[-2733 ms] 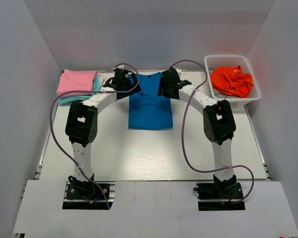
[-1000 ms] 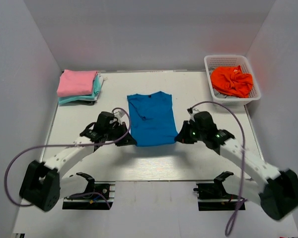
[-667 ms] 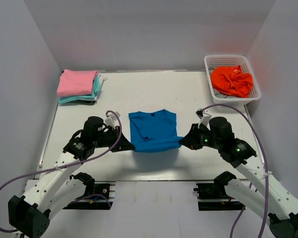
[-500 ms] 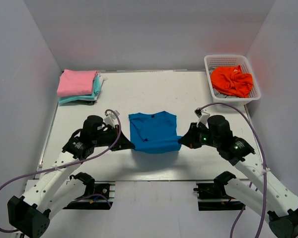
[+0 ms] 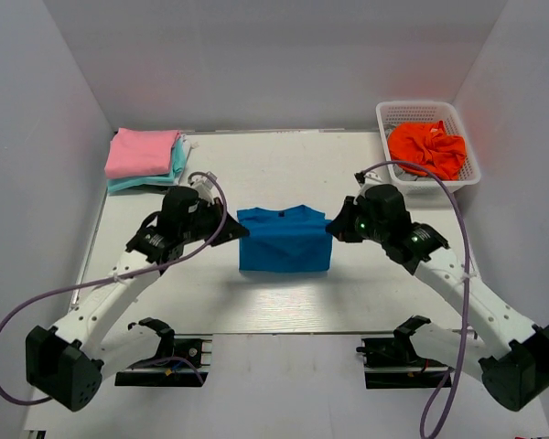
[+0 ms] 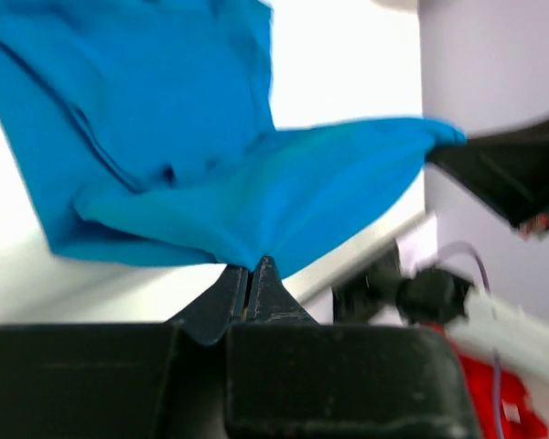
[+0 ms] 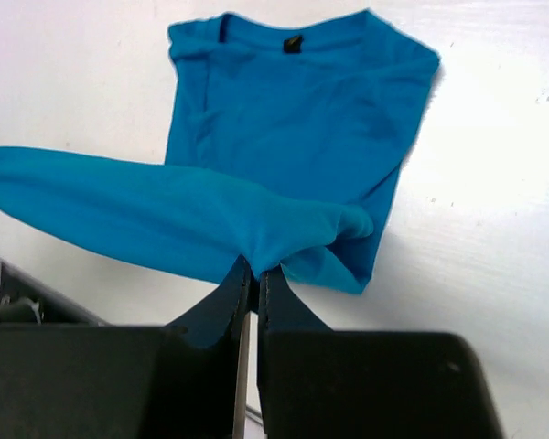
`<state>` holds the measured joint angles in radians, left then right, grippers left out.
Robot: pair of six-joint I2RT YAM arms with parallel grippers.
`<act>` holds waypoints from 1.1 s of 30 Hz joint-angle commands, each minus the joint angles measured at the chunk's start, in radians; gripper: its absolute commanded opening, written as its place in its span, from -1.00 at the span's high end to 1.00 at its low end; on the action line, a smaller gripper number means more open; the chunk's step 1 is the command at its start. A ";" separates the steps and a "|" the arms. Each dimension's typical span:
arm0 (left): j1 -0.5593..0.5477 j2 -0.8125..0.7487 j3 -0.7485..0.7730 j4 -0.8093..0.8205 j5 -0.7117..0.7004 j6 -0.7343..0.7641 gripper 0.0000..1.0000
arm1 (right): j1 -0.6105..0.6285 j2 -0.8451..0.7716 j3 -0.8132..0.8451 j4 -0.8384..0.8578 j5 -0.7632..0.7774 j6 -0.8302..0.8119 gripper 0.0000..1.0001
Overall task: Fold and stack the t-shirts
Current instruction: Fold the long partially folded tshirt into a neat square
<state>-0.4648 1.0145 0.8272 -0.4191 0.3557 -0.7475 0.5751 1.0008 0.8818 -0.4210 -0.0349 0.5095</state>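
Note:
The bright blue t-shirt (image 5: 284,242) lies mid-table, its lifted hem stretched between my two grippers and doubled over the rest of it. My left gripper (image 5: 241,229) is shut on the hem's left corner (image 6: 253,261). At the right corner, my right gripper (image 5: 329,228) pinches the fabric (image 7: 255,265). In the right wrist view the flat part of the blue t-shirt (image 7: 293,128) shows its dark collar at the far end. A folded pink t-shirt (image 5: 142,151) rests on a pale teal one (image 5: 157,180) at the back left. An orange-red t-shirt (image 5: 427,148) is bunched in the basket.
A white lattice basket (image 5: 421,106) stands at the back right corner. White walls close in the table on the left, right and back. Purple cables loop from both arms over the table's near half.
Both grippers have carried the blue t-shirt's hem away from the near edge toward its collar, doubling the shirt over itself. Both stay shut on it.

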 commanded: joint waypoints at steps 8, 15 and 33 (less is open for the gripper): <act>0.011 0.242 0.176 0.023 -0.308 -0.019 1.00 | -0.061 0.237 0.169 0.106 0.122 0.024 1.00; 0.020 0.376 0.249 0.045 -0.423 -0.019 1.00 | -0.110 0.429 0.269 0.140 0.009 0.012 1.00; 0.077 0.713 0.408 0.126 -0.428 0.066 -1.00 | -0.192 0.854 0.514 0.199 -0.168 -0.023 -0.81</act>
<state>-0.3992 1.7523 1.1797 -0.3286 -0.0601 -0.7334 0.3904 1.8599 1.3212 -0.2584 -0.1631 0.5137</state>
